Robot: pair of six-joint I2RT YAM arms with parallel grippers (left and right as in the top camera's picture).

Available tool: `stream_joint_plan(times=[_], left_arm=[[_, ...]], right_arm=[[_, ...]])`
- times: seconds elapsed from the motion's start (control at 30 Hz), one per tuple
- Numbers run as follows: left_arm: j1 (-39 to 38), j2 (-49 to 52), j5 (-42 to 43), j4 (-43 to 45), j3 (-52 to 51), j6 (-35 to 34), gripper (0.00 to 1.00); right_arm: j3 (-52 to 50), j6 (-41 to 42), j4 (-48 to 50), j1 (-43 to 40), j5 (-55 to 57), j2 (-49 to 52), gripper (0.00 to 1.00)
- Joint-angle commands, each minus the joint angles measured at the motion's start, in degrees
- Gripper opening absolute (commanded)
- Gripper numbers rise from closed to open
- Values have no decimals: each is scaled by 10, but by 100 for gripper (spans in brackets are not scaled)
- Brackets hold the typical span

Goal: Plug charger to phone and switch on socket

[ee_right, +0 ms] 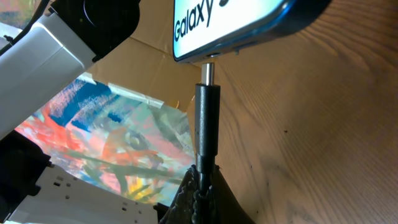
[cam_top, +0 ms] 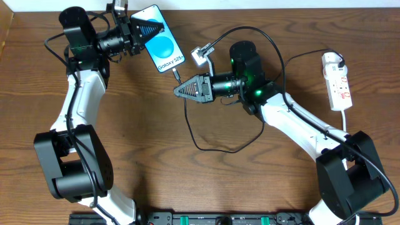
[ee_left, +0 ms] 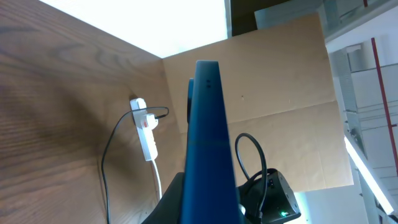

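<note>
the right gripper (ee_right: 200, 190) has its jaws pressed together on the black connector sleeve of the charger (ee_right: 206, 121), pinching it at the bottom centre of the right wrist view with the sleeve pointing straight up the frame. the bare metal tip at the sleeve's upper end meets the bottom edge of the phone (ee_right: 236, 22) — how deep it sits in the port cannot be told. in the overhead view the same right gripper (cam_top: 177, 89) lies just below centre-top of the frame, fingertips pointing toward the left edge, just beside the lower end of the phone (cam_top: 165, 49). the left gripper (cam_top: 159, 28), in the upper left of the frame, is clamped on the phone's upper end, its black fingers overlapping the cyan screen; the phone slants from upper left to lower right with its black lettering nearest the right gripper. in the left wrist view the phone (ee_left: 208, 143) appears edge-on as a narrow blue slab rising from the bottom centre. from the connector the charger (cam_top: 215, 149) cable drops down the frame, loops across the wooden table (cam_top: 187, 187), and climbs toward the socket (cam_top: 338, 84) at the right edge — the socket lies flat, well apart from both grippers, its red switch marks too small to read as on or off.
</note>
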Motion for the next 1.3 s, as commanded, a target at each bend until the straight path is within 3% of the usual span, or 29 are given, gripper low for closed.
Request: stream_joint_plan(times=[0.0,1.27], left_arm=[[2,-8,3,6,0,-2,7],[-12,-8,10,7,-1,-9,7]], right_arm=[[9,2,-2,0,-3,-2,1],[9,10,7,-1,14,-2,1]])
